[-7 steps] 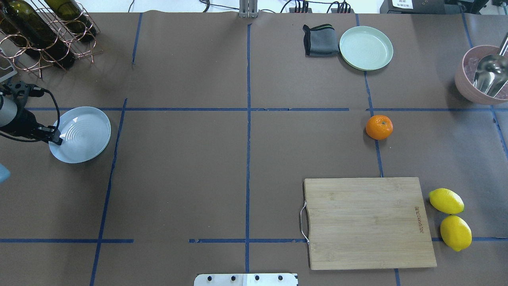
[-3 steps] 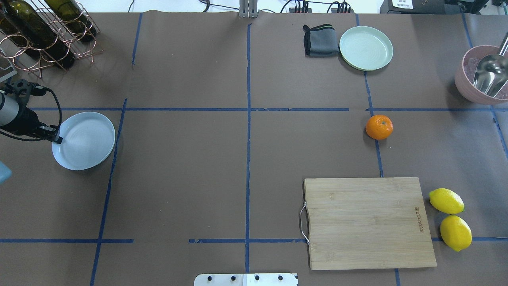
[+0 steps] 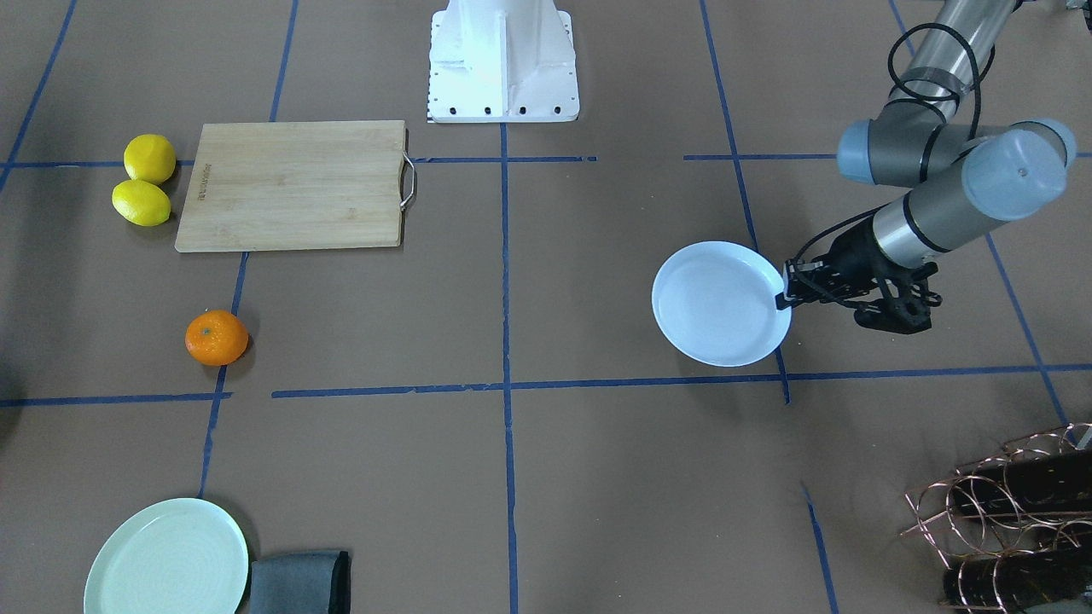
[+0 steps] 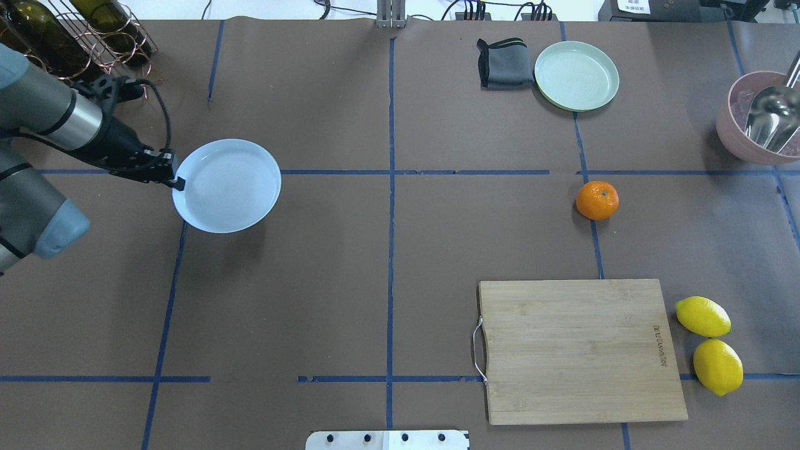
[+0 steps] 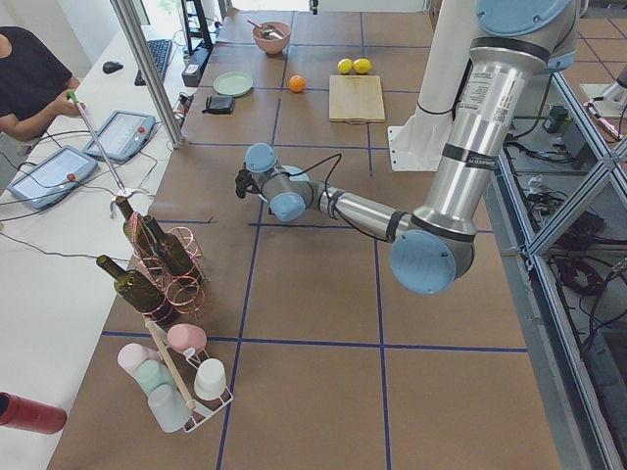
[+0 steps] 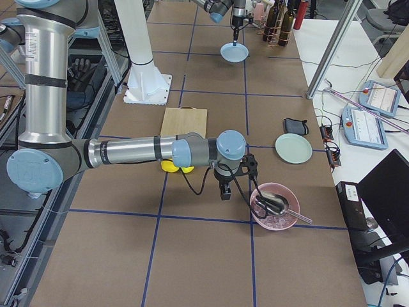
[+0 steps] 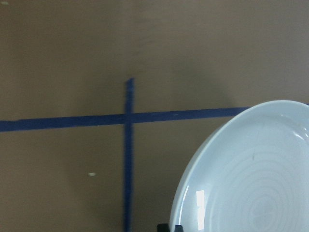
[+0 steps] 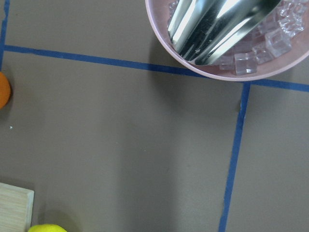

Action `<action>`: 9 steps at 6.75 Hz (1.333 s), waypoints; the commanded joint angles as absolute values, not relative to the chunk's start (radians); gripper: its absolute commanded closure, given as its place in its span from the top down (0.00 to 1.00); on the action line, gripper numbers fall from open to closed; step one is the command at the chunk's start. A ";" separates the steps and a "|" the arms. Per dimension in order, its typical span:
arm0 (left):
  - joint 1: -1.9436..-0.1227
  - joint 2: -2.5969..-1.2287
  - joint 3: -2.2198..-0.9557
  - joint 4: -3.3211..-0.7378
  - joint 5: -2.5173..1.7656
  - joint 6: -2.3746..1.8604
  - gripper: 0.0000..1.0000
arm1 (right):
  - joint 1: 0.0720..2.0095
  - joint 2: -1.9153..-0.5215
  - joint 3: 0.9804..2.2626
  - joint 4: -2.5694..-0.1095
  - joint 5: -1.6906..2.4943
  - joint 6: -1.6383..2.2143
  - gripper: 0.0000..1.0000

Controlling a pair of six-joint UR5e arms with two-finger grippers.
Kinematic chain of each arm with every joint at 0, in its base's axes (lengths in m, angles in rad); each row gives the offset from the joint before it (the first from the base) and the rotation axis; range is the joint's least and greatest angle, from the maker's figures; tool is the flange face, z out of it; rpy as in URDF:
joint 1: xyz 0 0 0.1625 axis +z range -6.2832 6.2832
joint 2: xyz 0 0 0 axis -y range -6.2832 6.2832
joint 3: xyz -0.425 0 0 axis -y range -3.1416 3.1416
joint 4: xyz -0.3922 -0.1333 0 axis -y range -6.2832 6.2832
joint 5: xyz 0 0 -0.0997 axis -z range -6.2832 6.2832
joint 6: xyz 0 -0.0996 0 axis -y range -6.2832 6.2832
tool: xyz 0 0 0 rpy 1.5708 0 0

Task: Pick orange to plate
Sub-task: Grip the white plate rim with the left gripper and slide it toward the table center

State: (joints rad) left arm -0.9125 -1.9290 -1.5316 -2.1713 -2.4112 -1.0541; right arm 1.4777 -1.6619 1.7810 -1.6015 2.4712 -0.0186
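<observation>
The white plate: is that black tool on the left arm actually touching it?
Touching. The overhead view shows the left tool closed on the rim of the plate, with no gap; the front-facing view agrees.

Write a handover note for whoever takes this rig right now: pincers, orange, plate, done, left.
Left pincer: shut on the rim of the white plate, which seems lifted off the table, left of centre.
Right pincer: hangs near the pink bowl; open.
Orange: on the table beyond the cutting board, untouched.
Done: plate grasped.
Left: get the orange onto the plate.
</observation>
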 commanded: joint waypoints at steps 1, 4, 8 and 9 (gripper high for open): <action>-0.662 -2.112 -1.519 -2.169 -2.252 -1.312 0.00 | 1.467 -1.660 1.781 -1.601 2.488 -0.015 1.00; -0.569 -2.215 -1.427 -2.171 -2.132 -1.367 0.00 | 1.450 -1.657 1.784 -1.600 2.488 -0.012 1.00; -0.566 -2.217 -1.420 -2.171 -2.094 -1.368 0.44 | 1.361 -1.649 1.787 -1.498 2.493 0.161 1.00; -0.568 -2.215 -1.428 -2.175 -2.094 -1.367 0.73 | 1.297 -1.649 1.784 -1.391 2.488 0.321 1.00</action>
State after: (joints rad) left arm -0.5665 -2.2173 -1.4217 -2.1712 -2.0947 -1.3681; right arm 1.3666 -1.6507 1.7865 -1.4965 2.4910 0.1487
